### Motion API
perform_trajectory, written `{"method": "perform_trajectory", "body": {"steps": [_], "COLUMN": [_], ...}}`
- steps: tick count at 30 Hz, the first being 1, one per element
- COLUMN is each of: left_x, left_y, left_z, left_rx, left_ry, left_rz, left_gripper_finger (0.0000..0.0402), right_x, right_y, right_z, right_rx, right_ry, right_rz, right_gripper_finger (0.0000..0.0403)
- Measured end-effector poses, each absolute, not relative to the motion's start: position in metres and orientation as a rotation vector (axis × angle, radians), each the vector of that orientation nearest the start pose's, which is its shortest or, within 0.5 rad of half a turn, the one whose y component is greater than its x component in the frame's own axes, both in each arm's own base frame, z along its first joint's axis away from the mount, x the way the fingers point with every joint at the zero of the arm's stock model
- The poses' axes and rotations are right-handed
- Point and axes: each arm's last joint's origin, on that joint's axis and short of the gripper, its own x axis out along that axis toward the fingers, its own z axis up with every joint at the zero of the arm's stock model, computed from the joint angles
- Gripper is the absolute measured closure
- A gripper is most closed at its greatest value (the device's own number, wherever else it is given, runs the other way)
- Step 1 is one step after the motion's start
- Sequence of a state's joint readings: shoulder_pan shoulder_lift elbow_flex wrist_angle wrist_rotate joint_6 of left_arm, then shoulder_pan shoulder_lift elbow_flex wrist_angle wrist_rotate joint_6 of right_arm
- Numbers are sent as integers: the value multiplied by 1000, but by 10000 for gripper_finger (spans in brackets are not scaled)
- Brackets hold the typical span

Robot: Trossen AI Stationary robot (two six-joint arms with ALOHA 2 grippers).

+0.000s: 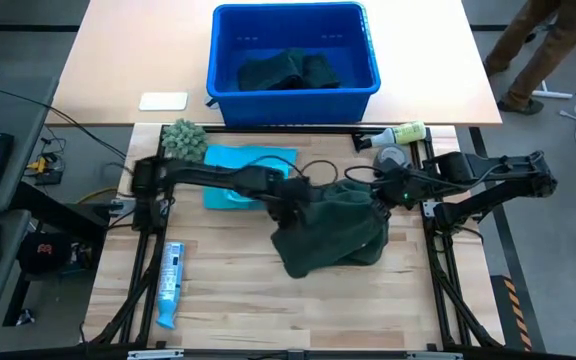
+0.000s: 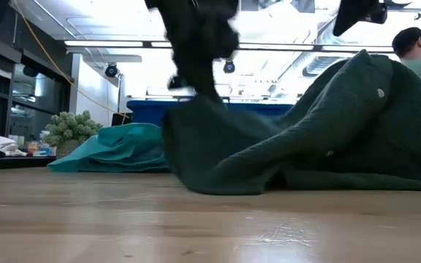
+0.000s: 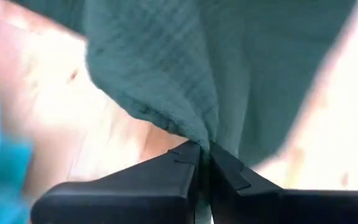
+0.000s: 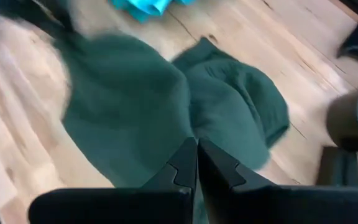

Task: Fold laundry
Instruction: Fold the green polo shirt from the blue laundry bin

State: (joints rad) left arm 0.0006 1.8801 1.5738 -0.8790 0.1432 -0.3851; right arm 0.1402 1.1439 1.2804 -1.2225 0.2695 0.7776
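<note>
The left gripper is reached in over the table's middle, its fingers pinched together on cloth. The right gripper is held alongside, fingers closed.

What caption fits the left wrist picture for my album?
Left gripper shut, its fingers pinching a fold of the dark green garment above the wooden table.

A: Two dark, near-black arms, jointed in chunky segments, thin black cable looping over the left one.

B: Yep. Left tool and right tool: matte black, wedge-shaped fingers with small stepped notches near the tips.
</note>
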Motion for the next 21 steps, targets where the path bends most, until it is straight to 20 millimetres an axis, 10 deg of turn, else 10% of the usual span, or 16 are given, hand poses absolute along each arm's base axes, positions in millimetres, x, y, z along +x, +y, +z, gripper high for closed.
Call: {"method": "perform_trajectory", "body": {"steps": [5, 9, 21], "left_x": [338, 305, 260], "left_y": [-35, -64, -152], "left_z": [312, 326, 224], "left_rx": [-455, -498, -734], "left_ry": [1157, 1280, 1743], "left_rz": [103, 113, -90], "left_gripper_finger": [401, 401, 402], "right_x": [186, 186, 198], "right_y": [18, 19, 24], "right_z": [351, 350, 340], "right_rx": [468, 474, 574], "right_ry": [979, 985, 1085], "right_rz": [-529, -520, -475], "right_gripper_finger": [403, 403, 403]}}
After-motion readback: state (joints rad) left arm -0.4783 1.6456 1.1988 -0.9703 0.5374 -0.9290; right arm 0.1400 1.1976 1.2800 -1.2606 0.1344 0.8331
